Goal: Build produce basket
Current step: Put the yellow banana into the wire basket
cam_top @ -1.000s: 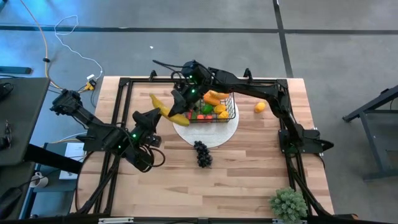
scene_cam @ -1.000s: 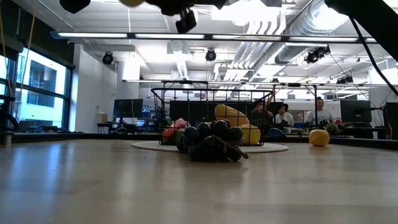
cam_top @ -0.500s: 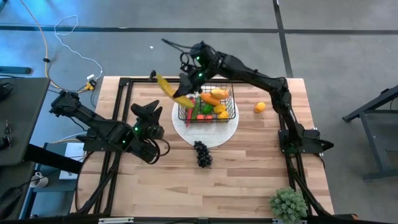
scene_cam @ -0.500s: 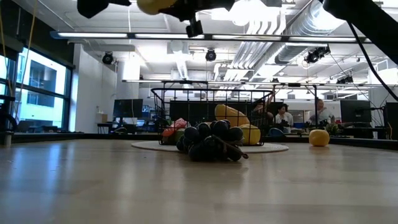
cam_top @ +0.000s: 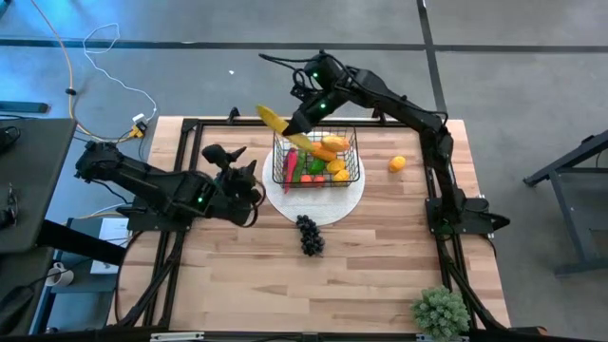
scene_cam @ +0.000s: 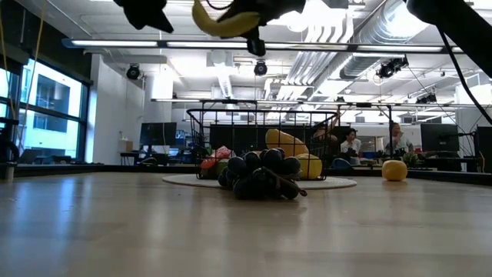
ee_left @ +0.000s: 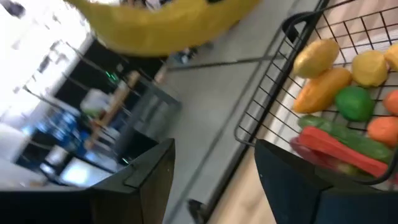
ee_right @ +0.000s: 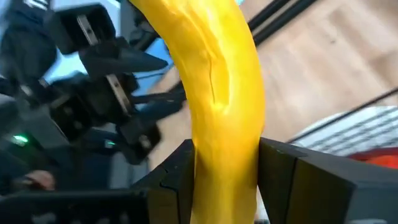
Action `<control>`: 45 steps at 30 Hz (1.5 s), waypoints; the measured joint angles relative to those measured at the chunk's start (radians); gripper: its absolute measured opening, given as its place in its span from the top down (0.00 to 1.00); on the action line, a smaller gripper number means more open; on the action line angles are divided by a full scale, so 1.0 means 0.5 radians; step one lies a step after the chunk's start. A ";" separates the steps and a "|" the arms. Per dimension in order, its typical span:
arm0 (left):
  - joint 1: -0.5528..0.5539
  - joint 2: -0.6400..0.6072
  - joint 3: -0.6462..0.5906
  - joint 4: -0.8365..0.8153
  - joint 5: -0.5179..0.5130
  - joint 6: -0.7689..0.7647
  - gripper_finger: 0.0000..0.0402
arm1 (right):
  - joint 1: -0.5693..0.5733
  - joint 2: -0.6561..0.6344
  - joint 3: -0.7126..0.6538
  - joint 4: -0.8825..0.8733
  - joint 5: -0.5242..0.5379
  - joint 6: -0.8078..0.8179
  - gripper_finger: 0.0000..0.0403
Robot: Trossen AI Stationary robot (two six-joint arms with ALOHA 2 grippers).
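Wooden table [cam_top: 380, 256] serves as the reference. Round white plate [cam_top: 337, 204] lies flat near its middle, toward the far edge. Green bushy plant [cam_top: 439, 311] stands at its near right corner. Loose cables [cam_top: 104, 76] trail on the grey floor beyond its far left corner. Black stand [cam_top: 570, 171] sits off its right side. In the low view, people [scene_cam: 350, 142] sit at desks well behind the table

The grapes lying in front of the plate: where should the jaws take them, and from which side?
From straight above, I would judge. The grapes lie as a low, lumpy cluster on the bare table, clear of the plate and basket. Close across the narrower middle of the bunch; its dark stem looks too thin for a sure hold.
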 joint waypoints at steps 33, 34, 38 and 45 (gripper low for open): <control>0.862 0.000 -0.002 0.050 0.511 -0.442 0.48 | -0.143 -0.005 -0.335 -0.296 0.849 -0.669 0.73; 0.872 0.000 -0.002 0.050 0.511 -0.442 0.48 | -0.147 -0.005 -0.384 -0.267 0.849 -0.665 0.73; 0.907 0.000 -0.002 0.050 0.511 -0.442 0.48 | -0.160 -0.005 -0.556 -0.151 0.780 -0.621 0.73; 0.962 0.000 -0.002 0.050 0.510 -0.442 0.48 | -0.160 -0.006 -0.805 0.126 0.592 -0.403 0.73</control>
